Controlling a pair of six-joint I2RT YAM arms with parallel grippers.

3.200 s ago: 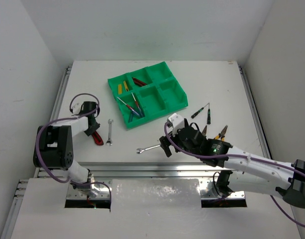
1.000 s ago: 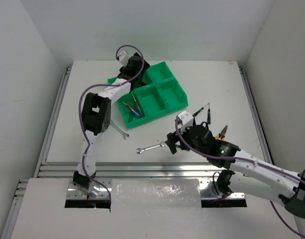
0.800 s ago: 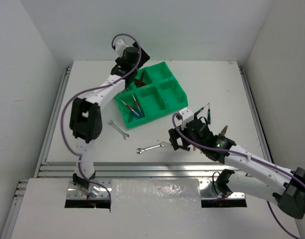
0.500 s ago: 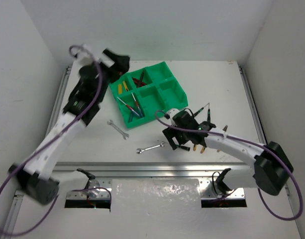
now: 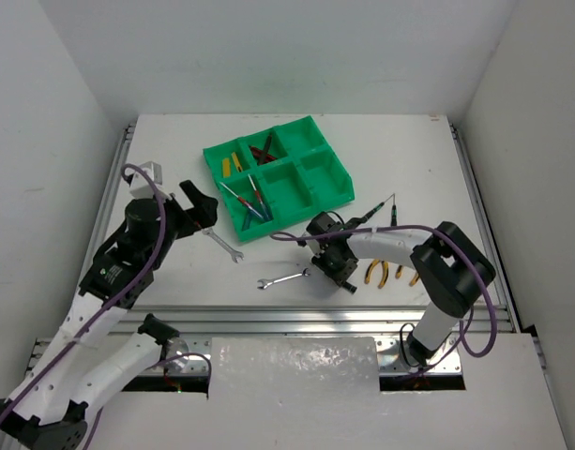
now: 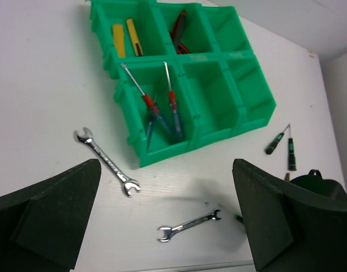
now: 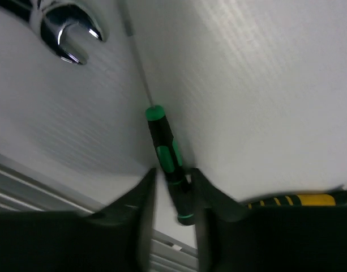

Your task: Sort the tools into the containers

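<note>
The bright green tray of containers (image 5: pixel 326 180) (image 6: pixel 248 90) holds yellow knives (image 6: pixel 127 41), red-handled tools (image 6: pixel 180 28) and screwdrivers (image 6: pixel 159 107) in three compartments. Two silver wrenches (image 5: pixel 223 244) (image 5: pixel 285 278) lie on the table in front of it. My right gripper (image 5: pixel 341 277) (image 7: pixel 172 195) is down at the table, its blurred fingers (image 7: pixel 210 198) narrowly straddling a green-and-black screwdriver (image 7: pixel 166 148); a thin gap shows on one side. My left gripper (image 5: pixel 199 210) (image 6: pixel 167 226) hovers wide open and empty left of the tray.
Two dark screwdrivers (image 5: pixel 378 208) (image 5: pixel 393 217) lie right of the tray. Yellow-handled pliers (image 5: pixel 381 272) (image 7: pixel 298 199) rest just beside my right gripper. A wrench head (image 7: pixel 68 39) sits close ahead of the held-between screwdriver. The table's near edge rail (image 5: pixel 268 314) is close behind.
My left arm swung back from over the tray to the left side, jaws fully open. My right gripper dropped to the table and its jaws narrowed around the green screwdriver.
</note>
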